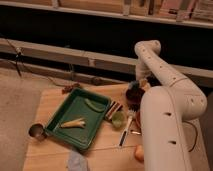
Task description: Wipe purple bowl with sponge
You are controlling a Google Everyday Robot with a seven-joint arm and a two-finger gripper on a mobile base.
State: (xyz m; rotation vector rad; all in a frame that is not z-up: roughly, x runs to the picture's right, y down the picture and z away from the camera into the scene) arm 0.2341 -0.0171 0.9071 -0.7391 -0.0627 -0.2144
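A dark purple bowl sits near the far right of the wooden table. My gripper hangs right over the bowl at the end of the white arm, which bends down from above. A small bluish-yellow patch at the gripper may be the sponge; I cannot tell for sure. The arm's big lower link hides the table's right side.
A green tray holds a green vegetable and a yellowish item. A green cup, a striped object, a utensil, a metal cup, an orange fruit and a grey cloth lie on the table. A low ledge runs behind it.
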